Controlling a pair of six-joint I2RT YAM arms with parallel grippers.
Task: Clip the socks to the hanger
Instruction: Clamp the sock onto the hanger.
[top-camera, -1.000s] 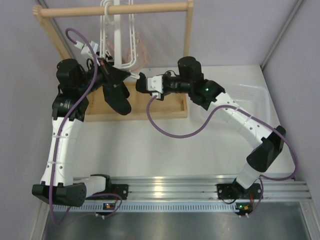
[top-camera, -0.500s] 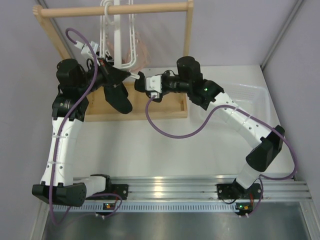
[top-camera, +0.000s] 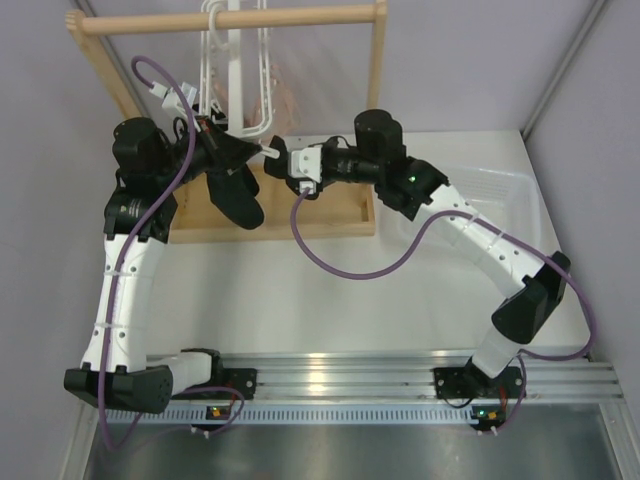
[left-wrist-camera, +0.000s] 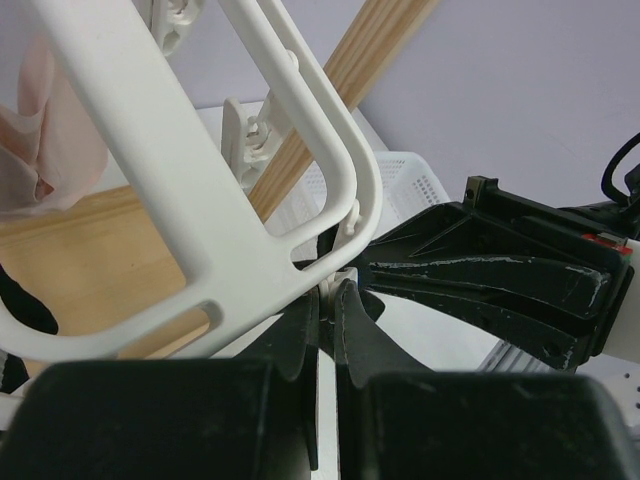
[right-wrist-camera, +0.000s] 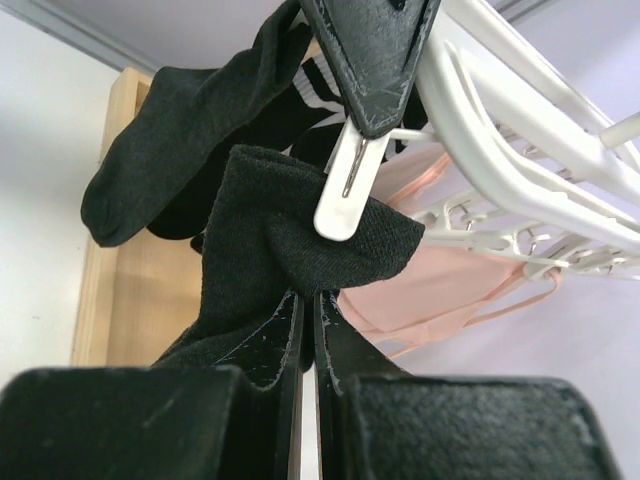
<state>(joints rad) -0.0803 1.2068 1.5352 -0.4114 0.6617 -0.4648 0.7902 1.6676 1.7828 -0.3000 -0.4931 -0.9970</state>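
Note:
The white hanger (top-camera: 232, 70) hangs from the wooden rod. My left gripper (top-camera: 256, 150) is shut on one of its small white clips (left-wrist-camera: 342, 284), below the hanger's corner (left-wrist-camera: 340, 170). In the right wrist view that clip (right-wrist-camera: 343, 180) sticks out of the left fingers (right-wrist-camera: 370, 50), its tip against a black sock (right-wrist-camera: 270, 240). My right gripper (right-wrist-camera: 306, 300) is shut on this sock just under the clip; it shows in the top view (top-camera: 277, 157) tip to tip with the left gripper. A second black sock (right-wrist-camera: 160, 150) (top-camera: 235, 195) hangs to the left, seen from above below the left gripper.
A pale pink cloth (right-wrist-camera: 450, 280) hangs on the hanger behind the clip. The wooden rack has a top rod (top-camera: 300, 16), uprights and a base board (top-camera: 335, 215) under both grippers. A white basket (top-camera: 500, 195) sits at the right of the table.
My right gripper has moved left and slightly up with its sock, closing in on the clip held by my left gripper. The left arm has stayed put.

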